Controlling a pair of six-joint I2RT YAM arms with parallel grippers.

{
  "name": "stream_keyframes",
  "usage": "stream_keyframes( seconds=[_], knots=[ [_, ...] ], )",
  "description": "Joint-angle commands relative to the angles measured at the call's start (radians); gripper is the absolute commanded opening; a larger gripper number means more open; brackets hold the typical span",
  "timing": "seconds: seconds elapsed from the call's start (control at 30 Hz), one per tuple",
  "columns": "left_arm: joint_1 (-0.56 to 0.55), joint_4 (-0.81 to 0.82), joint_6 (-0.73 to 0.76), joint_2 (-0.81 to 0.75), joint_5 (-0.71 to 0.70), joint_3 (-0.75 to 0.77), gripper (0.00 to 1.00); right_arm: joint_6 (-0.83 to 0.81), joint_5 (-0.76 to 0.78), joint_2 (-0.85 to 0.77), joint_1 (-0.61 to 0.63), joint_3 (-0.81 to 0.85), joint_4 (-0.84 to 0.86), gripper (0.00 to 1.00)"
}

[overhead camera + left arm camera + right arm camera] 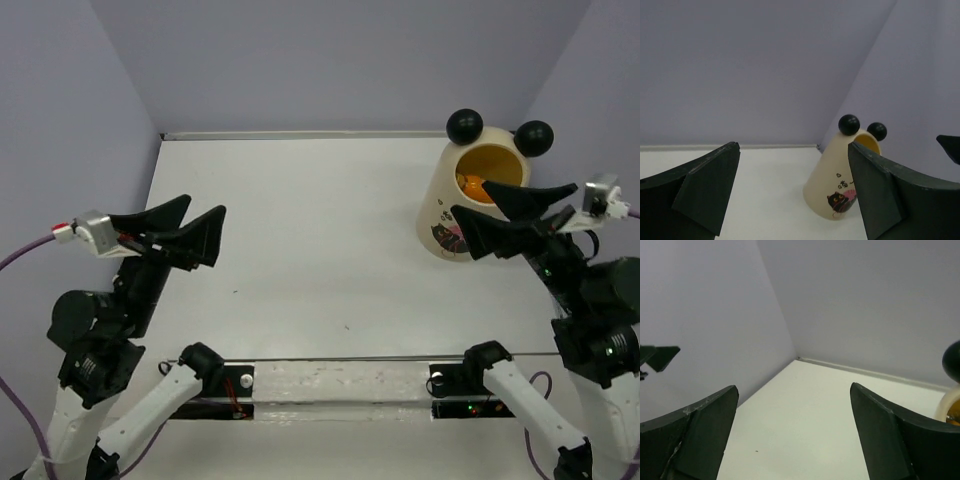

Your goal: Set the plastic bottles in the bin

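Note:
The cream-yellow bin [447, 212] with two black ball ears stands upright at the back right of the table, also seen in the left wrist view [832, 175]. Inside it, the orange of a plastic bottle [468, 186] shows against the yellow wall; the rest of its inside is hidden. My right gripper [470, 198] is held high up in front of the bin, open and holding nothing [793, 386]. My left gripper [205, 207] hangs over the left side of the table, open and holding nothing [792, 145]. No bottle shows on the table top.
Lilac walls close the table [320, 240] on the left, back and right. A clear strip [340, 382] runs between the two arm bases at the near edge. One black ear [952, 360] of the bin fills the right edge of the right wrist view.

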Motion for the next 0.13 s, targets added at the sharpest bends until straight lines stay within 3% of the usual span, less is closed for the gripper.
stream_keyframes(
  seconds=[0.0, 0.1],
  knots=[
    [0.005, 0.100, 0.064, -0.037, 0.034, 0.091, 0.99, 0.047, -0.036, -0.144, -0.003, 0.050, 0.032, 1.00],
    [0.004, 0.100, 0.070, -0.023, 0.030, 0.101, 0.99, 0.037, 0.052, -0.215, -0.003, 0.039, 0.045, 1.00]
  ],
)
